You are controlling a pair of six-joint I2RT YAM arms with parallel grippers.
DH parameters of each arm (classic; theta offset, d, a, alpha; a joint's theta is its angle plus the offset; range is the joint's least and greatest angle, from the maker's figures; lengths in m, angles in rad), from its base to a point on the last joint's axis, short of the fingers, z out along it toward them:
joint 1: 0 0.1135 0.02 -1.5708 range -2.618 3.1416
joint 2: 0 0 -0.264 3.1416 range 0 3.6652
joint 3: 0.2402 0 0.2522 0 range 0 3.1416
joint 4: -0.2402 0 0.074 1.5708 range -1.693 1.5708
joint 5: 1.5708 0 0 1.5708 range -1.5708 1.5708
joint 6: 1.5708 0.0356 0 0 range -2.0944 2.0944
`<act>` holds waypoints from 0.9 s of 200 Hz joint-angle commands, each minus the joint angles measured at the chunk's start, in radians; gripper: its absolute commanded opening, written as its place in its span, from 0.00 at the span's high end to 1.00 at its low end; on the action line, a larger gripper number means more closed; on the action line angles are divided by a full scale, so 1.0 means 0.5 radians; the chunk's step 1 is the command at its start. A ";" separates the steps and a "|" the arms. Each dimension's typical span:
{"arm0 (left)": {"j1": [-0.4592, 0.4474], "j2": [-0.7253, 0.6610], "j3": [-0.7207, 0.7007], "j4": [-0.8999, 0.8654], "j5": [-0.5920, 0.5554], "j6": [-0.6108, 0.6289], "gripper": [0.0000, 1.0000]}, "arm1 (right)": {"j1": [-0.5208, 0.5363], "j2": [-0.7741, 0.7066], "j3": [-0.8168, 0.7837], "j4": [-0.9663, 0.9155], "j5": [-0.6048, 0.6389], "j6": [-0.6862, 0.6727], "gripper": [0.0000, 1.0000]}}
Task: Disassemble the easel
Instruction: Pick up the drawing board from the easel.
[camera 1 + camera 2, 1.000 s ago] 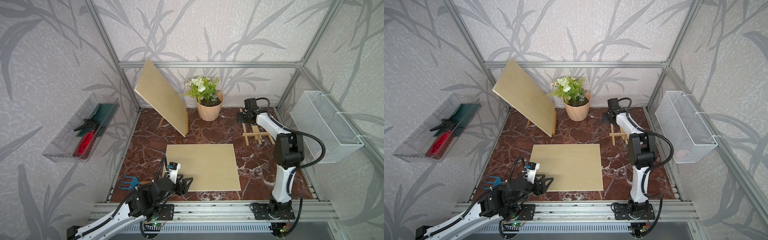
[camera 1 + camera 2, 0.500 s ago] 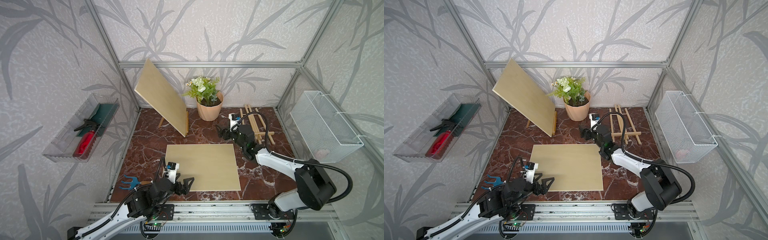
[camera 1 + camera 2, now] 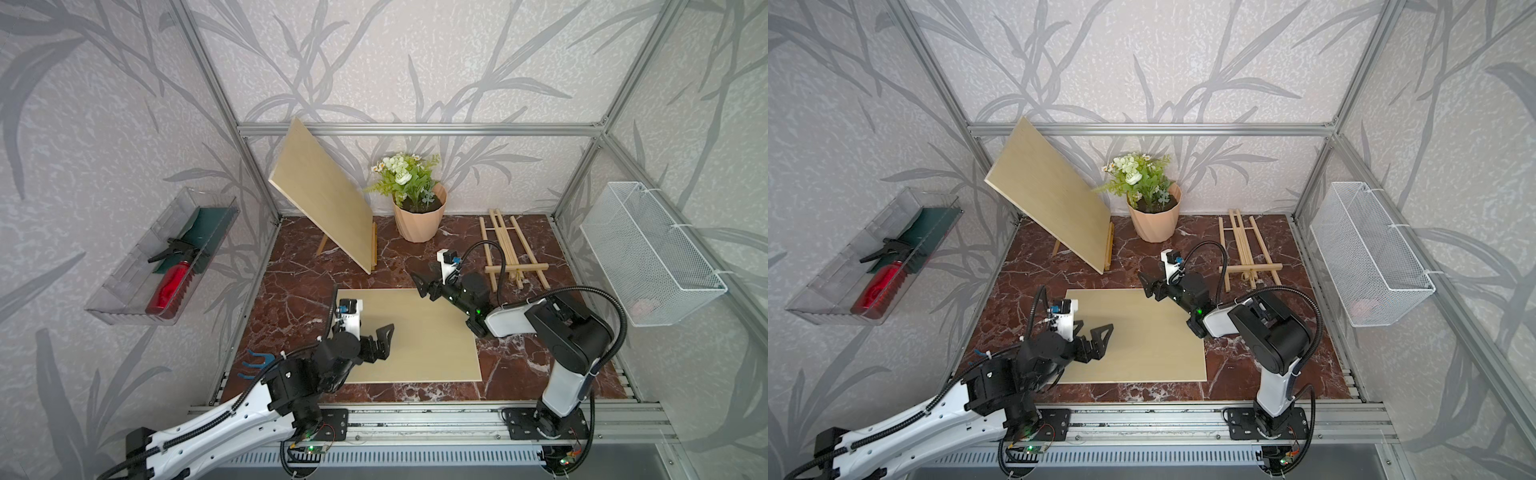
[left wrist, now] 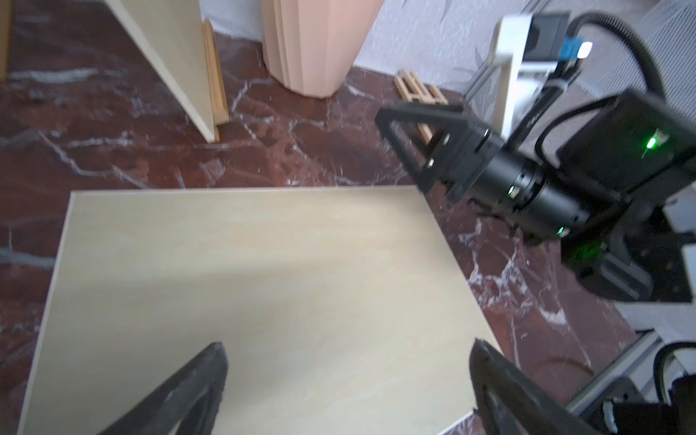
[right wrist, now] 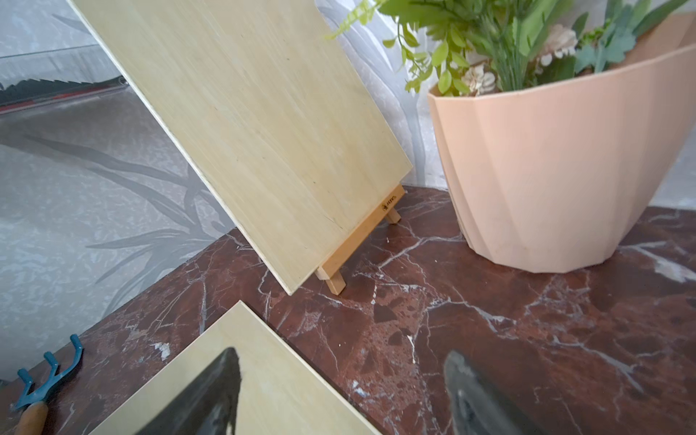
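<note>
The standing easel was at the back left of the marble surface. It carried a pale wooden panel that leaned back toward the corner post. In the right wrist view the panel's lower edge sat on the easel's ledge, with two small feet on the marble below it. A second, folded easel lay flat at the back right, well apart from the first one. A peach flower pot stood between them.

A flat board lay in the middle of the surface. The left claw hung over the board's near left part. Its fingers were spread wide with nothing between them. The right claw hung by the board's far right corner and pointed toward the standing easel. Its fingers were apart as well and held nothing. Neither claw touched either easel.

A blue hand rake lay at the near left edge of the surface. A clear tray on the left wall held a red spray bottle. A white wire basket hung on the right wall.
</note>
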 commanded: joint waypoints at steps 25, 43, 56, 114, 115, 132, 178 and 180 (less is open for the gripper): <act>0.283 0.607 0.912 -0.237 -0.218 0.100 0.01 | 0.000 -0.145 0.025 -0.254 0.014 -0.172 0.15; 0.434 0.778 1.221 -0.420 -0.220 0.116 0.01 | 0.002 -0.185 -0.001 -0.295 0.018 -0.222 0.15; 0.512 0.864 1.372 -0.498 -0.266 0.156 0.01 | -0.003 -0.185 -0.010 -0.339 -0.004 -0.249 0.15; 0.953 0.907 1.626 -0.625 -0.315 0.193 0.01 | -0.003 -0.217 0.009 -0.349 -0.122 -0.186 0.15; 0.957 0.904 1.626 -0.623 -0.318 0.192 0.01 | -0.003 -0.217 0.009 -0.349 -0.122 -0.186 0.15; 1.096 0.862 1.584 -0.591 -0.311 0.208 0.01 | -0.003 -0.214 0.017 -0.364 -0.138 -0.181 0.15; 1.540 0.853 1.415 -0.155 0.295 0.297 0.01 | -0.003 -0.208 0.050 -0.409 -0.189 -0.163 0.15; 1.548 0.859 1.418 -0.153 0.294 0.301 0.01 | -0.003 -0.208 0.052 -0.411 -0.192 -0.162 0.15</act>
